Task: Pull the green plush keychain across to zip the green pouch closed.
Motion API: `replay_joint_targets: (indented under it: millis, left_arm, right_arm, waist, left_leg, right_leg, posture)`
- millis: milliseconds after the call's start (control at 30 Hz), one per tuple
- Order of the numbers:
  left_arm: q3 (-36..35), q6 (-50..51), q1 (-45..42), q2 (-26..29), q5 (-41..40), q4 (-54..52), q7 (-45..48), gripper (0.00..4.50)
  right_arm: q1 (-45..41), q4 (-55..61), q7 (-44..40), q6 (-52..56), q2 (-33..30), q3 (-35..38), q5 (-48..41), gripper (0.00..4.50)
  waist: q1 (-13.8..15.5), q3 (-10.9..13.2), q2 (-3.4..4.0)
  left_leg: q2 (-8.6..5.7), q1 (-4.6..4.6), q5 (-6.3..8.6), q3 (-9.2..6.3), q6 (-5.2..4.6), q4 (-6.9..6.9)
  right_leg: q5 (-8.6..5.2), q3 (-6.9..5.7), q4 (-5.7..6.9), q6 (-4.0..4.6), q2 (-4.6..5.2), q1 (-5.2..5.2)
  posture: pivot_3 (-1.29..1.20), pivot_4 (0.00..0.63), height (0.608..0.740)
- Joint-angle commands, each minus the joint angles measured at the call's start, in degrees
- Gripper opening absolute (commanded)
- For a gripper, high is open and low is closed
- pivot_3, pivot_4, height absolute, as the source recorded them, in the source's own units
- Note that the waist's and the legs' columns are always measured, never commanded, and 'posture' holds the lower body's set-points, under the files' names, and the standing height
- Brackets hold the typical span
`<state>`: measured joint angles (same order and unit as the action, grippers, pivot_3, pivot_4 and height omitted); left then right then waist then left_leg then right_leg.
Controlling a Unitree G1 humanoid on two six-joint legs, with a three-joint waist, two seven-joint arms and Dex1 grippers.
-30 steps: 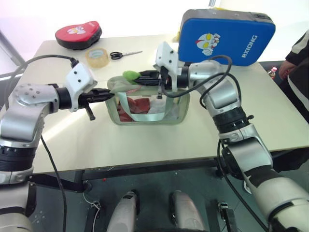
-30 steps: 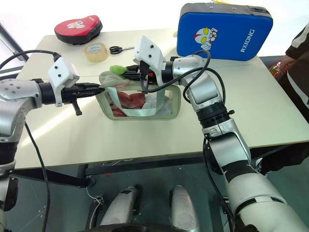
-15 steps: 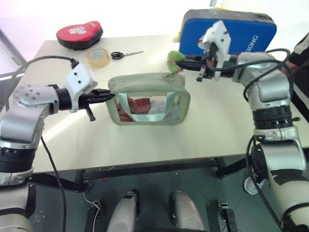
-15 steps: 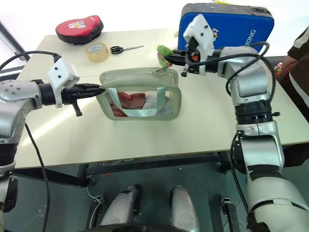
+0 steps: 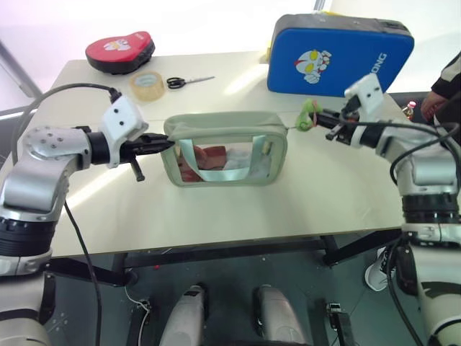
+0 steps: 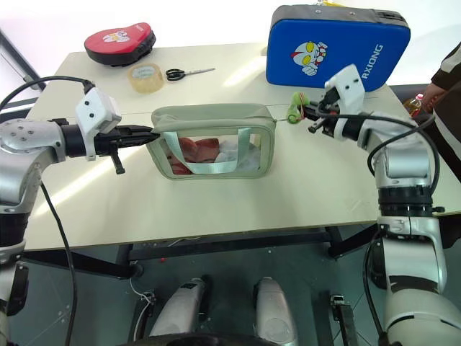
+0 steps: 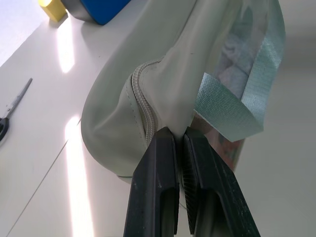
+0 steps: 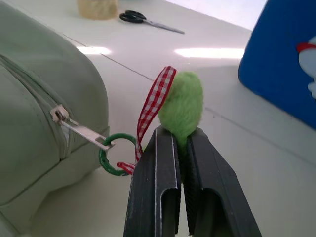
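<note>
Since a second ago the right end effector (image 5: pixel 325 120) has swung from over the pouch's left end out past its right end, carrying the green plush keychain (image 5: pixel 310 113) with it, and the zipper along the top of the green pouch (image 5: pixel 225 148) now reads as drawn across, while the left end effector (image 5: pixel 160 143) has kept its place. Nearest on the desk (image 5: pixel 216 213) stands the green pouch, upright, its clear front showing red and white contents behind a pale strap (image 5: pixel 223 175). At its left end the left end effector has its two black fingers (image 7: pixel 157 187) pressed together on a fold of the sage fabric just beside the end of the zipper teeth. Just off the pouch's right end, the right end effector pinches the fuzzy keychain between closed fingers (image 8: pixel 153 187); a red-and-white gingham ribbon (image 8: pixel 157 96) and a green ring (image 8: pixel 116 155) link the plush to the metal zipper pull (image 8: pixel 81 131), which sits at the pouch's right corner, stretched toward the ring. The keychain hangs above the desk surface, apart from the pouch body. Farther back, a roll of tape (image 5: pixel 146 85) and a pair of scissors (image 5: pixel 186 81) lie near the far left, with a red case (image 5: pixel 119 50) beyond them at the desk's far corner. A big blue cartoon-print case (image 5: pixel 338 54) stands upright at the far right. A person's arm (image 5: pixel 441 94) shows at the right edge.
</note>
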<state>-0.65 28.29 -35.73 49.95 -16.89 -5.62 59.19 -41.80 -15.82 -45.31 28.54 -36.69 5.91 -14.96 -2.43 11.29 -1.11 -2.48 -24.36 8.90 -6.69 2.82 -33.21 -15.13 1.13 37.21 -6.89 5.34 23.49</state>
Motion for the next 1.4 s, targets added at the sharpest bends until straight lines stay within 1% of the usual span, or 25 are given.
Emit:
replay_joint_targets:
  millis: [33, 100, 233, 367, 467, 567, 600, 633, 700, 767, 800, 867, 1000, 1067, 1167, 1267, 1300, 1400]
  left_arm:
    - [-0.2, -0.3, -1.2, 0.5, 0.3, 0.4, 0.2, 0.00]
    - [0.0, -0.5, -1.3, 0.2, 0.5, 0.6, 0.2, 0.00]
    - [0.3, -0.7, -1.5, -0.1, 0.6, 0.8, 0.4, 0.00]
    - [0.2, -0.7, -1.4, -0.2, 0.7, 0.7, 0.5, 0.00]
    - [0.1, -0.9, -1.2, -0.1, 0.7, 0.8, 0.5, 0.00]
    - [-0.1, -1.1, -1.1, 0.0, 0.8, 0.9, 0.5, 0.00]
    - [-0.1, -1.1, -1.2, 0.0, 0.8, 0.9, 0.5, 0.00]
    - [-0.1, -1.2, -1.2, 0.1, 0.9, 1.1, 0.5, 0.00]
    - [-0.2, -1.4, -1.4, 0.1, 1.0, 1.4, 0.5, 0.00]
    - [-0.2, -1.5, -1.5, 0.1, 1.0, 1.6, 0.5, 0.00]
    - [-0.2, -1.7, -1.5, 0.1, 1.1, 1.8, 0.5, 0.00]
    - [-0.2, -2.0, -1.5, 0.1, 1.1, 2.0, 0.4, 0.00]
    - [-0.4, -2.4, -1.7, 0.3, 1.2, 2.5, 0.5, 0.00]
    - [-0.6, -2.6, -1.9, 0.4, 1.2, 2.7, 0.6, 0.00]
    - [-0.9, -3.0, -2.1, 0.4, 1.2, 2.8, 0.6, 0.00]
    - [-1.7, -1.5, -2.3, 0.4, -0.7, 2.1, 1.5, 1.12]
    - [-2.0, -0.7, -2.4, 0.5, -1.5, 1.6, 1.9, 1.58]
    - [-2.9, 0.5, -2.6, 1.3, -2.5, 1.2, 2.3, 3.16]
  right_arm:
    - [4.4, 4.3, 4.8, 2.0, 3.9, 1.2, -1.2, 0.06]
    - [6.4, 5.4, 7.4, 2.8, 7.6, 0.9, -1.7, 0.06]
    - [7.2, 6.5, 11.6, 4.3, 13.4, 1.2, -3.1, 0.06]
    - [7.3, 6.9, 13.0, 4.7, 14.5, 0.9, -3.0, 0.06]
    - [6.9, 7.3, 12.3, 5.2, 13.3, 1.0, -3.2, 0.06]
    - [5.2, 9.0, 7.8, 7.3, 9.4, 1.7, -5.7, 0.98]
    - [4.7, 9.5, 6.4, 7.8, 8.2, 1.7, -6.4, 1.39]
    - [3.8, 10.0, 4.2, 8.2, 5.9, 1.4, -6.7, 1.99]
    - [2.3, 10.3, 0.9, 8.1, 2.1, 0.7, -6.7, 2.98]
    - [-0.5, 9.4, -3.1, 7.3, -2.3, 0.2, -6.4, 4.08]
    - [-2.2, 9.0, -6.0, 7.4, -4.5, -0.1, -6.9, 4.43]
    - [-5.1, 9.4, -13.5, 8.0, -9.1, -1.2, -8.5, 4.43]
    - [-9.0, 12.0, -25.3, 9.1, -15.2, -4.4, -10.7, 4.43]
    - [-9.6, 13.7, -27.7, 9.1, -16.0, -5.8, -10.9, 4.43]
    - [-8.8, 15.5, -27.9, 8.0, -15.0, -7.0, -10.5, 4.43]
    - [-7.6, 15.1, -26.7, 5.5, -13.3, -7.8, -9.0, 4.50]
    - [-7.4, 14.6, -26.5, 4.8, -13.1, -7.8, -8.7, 4.50]
    - [-6.9, 12.8, -26.8, 2.9, -12.8, -7.5, -8.1, 4.50]
  waist:
    - [0.0, 0.0, 0.00]
    - [-0.1, 0.0, 0.00]
    - [-0.1, 0.0, 0.01]
    - [0.1, 0.0, 0.01]
    - [0.0, 0.0, 0.01]
    - [0.0, 0.0, 0.02]
    - [0.0, 0.0, 0.02]
    - [0.0, 0.0, 0.02]
    - [0.0, 0.0, 0.03]
    - [0.0, 0.0, 0.03]
    - [0.0, 0.0, 0.03]
    - [0.0, 0.0, 0.03]
    - [-0.1, 0.0, 0.03]
    - [-0.1, 0.0, 0.03]
    - [-0.1, 0.0, 0.03]
    - [0.0, 0.0, 0.03]
    - [0.0, 0.0, 0.03]
    - [0.0, 0.0, 0.03]
  left_leg:
    - [0.00, 0.00, 0.00, 0.00, 0.00, 0.01]
    - [0.00, 0.01, 0.00, 0.00, 0.00, 0.01]
    - [0.00, 0.02, 0.00, 0.00, 0.00, 0.01]
    - [0.00, 0.02, 0.00, -0.01, 0.00, 0.01]
    - [-0.01, 0.03, 0.00, -0.01, 0.00, 0.00]
    - [-0.01, 0.04, 0.00, -0.01, 0.00, 0.01]
    - [-0.01, 0.03, 0.00, 0.00, 0.00, 0.00]
    - [-0.01, 0.03, 0.00, 0.00, 0.00, 0.00]
    - [0.00, 0.04, 0.00, 0.00, -0.01, 0.01]
    - [0.00, 0.04, 0.00, 0.00, -0.01, 0.01]
    - [0.00, 0.04, 0.00, 0.01, -0.01, 0.01]
    - [0.00, 0.04, 0.01, 0.01, -0.01, 0.01]
    - [0.02, 0.03, 0.02, 0.02, -0.02, 0.02]
    - [0.02, 0.04, 0.02, 0.02, -0.02, 0.02]
    - [0.04, 0.04, 0.02, 0.02, -0.02, 0.02]
    - [0.04, 0.02, 0.02, 0.02, -0.01, 0.02]
    - [0.04, 0.01, 0.02, 0.02, -0.01, 0.02]
    - [0.04, -0.03, 0.02, 0.02, -0.01, 0.00]
  right_leg:
    - [0.00, 0.00, 0.00, 0.00, 0.00, 0.00]
    - [0.00, 0.00, 0.01, 0.00, 0.00, 0.00]
    - [0.00, 0.00, 0.02, 0.00, -0.01, 0.00]
    - [0.00, 0.00, 0.01, 0.00, -0.01, -0.01]
    - [0.00, 0.00, 0.00, 0.00, -0.01, -0.02]
    - [0.00, 0.00, 0.01, 0.00, -0.01, -0.02]
    - [0.00, 0.00, 0.00, 0.00, 0.00, -0.02]
    - [0.00, 0.00, -0.01, 0.00, 0.00, -0.02]
    - [0.00, 0.00, 0.00, 0.00, -0.01, -0.02]
    - [0.00, -0.01, -0.01, 0.00, -0.01, -0.02]
    - [0.00, -0.01, -0.02, 0.00, 0.00, -0.02]
    - [-0.01, 0.00, -0.04, 0.00, 0.00, -0.02]
    - [-0.01, -0.01, -0.07, 0.00, 0.00, -0.02]
    - [-0.01, -0.01, -0.07, 0.00, 0.00, -0.03]
    - [-0.01, -0.01, -0.07, 0.00, -0.01, -0.03]
    - [-0.01, -0.01, -0.07, 0.00, 0.00, -0.02]
    - [-0.01, -0.01, -0.07, 0.00, 0.00, -0.01]
    - [-0.01, -0.01, -0.07, 0.00, 0.00, 0.02]
  posture:
    - [0.00, 0.150, 0.740]
    - [0.00, 0.150, 0.740]
    - [0.00, 0.150, 0.740]
    - [0.00, 0.150, 0.740]
    - [0.00, 0.150, 0.740]
    - [0.00, 0.150, 0.740]
    - [0.00, 0.150, 0.740]
    - [0.00, 0.150, 0.740]
    - [0.00, 0.150, 0.740]
    - [0.00, 0.150, 0.740]
    - [0.00, 0.150, 0.740]
    - [0.00, 0.150, 0.740]
    - [0.00, 0.150, 0.740]
    - [0.00, 0.150, 0.740]
    - [0.00, 0.150, 0.740]
    - [0.00, 0.150, 0.740]
    - [0.00, 0.150, 0.740]
    - [0.00, 0.150, 0.740]
